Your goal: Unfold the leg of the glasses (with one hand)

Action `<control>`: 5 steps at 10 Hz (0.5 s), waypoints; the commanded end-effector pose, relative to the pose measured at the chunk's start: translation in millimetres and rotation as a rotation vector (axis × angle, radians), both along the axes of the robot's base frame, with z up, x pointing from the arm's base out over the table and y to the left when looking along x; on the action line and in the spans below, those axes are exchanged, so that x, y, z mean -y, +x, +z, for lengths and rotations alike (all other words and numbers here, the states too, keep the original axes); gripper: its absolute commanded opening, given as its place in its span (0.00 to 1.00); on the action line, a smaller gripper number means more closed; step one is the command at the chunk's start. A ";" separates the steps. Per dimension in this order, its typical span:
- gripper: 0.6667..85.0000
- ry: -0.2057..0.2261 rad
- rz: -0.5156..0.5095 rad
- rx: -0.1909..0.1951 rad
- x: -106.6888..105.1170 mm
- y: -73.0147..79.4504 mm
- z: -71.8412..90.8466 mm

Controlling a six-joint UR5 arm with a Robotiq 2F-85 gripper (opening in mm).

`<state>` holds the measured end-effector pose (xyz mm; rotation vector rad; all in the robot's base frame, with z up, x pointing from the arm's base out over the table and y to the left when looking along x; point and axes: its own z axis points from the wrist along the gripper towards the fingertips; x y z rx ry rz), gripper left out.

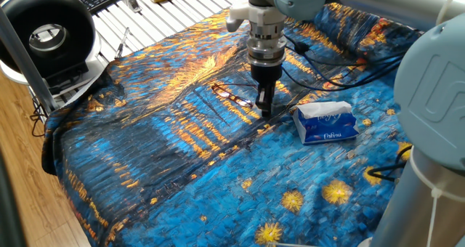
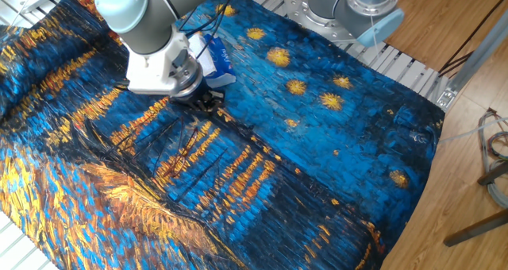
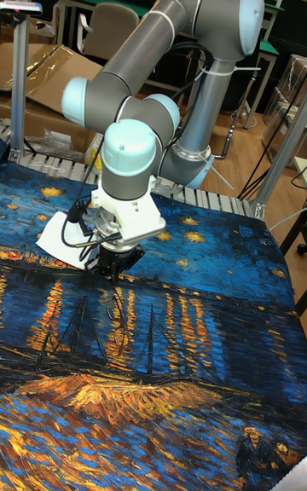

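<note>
My gripper (image 1: 265, 110) points straight down over the painted blue-and-orange cloth (image 1: 182, 174), fingertips low at the fabric. The glasses (image 1: 232, 96) lie flat on the cloth just beside it, toward the fan side, a thin leg running toward the fingers; I can't tell if they touch. The fingers look close together, but whether they pinch anything I cannot tell. The tissue pack (image 1: 326, 122) sits near on the opposite side. In the other fixed view the glasses show near the gripper (image 2: 205, 101); in the tall view (image 3: 113, 265) likewise.
</note>
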<state>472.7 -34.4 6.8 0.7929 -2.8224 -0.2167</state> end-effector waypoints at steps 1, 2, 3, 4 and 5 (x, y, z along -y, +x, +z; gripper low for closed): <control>0.00 -0.006 -0.007 0.019 -0.5 10.0 5.4; 0.00 -0.010 -0.004 0.019 0.6 11.9 7.7; 0.00 -0.014 -0.003 0.019 1.4 14.0 10.1; 0.00 -0.019 0.000 0.019 2.8 16.1 13.0; 0.00 -0.021 0.000 0.025 3.0 18.6 14.2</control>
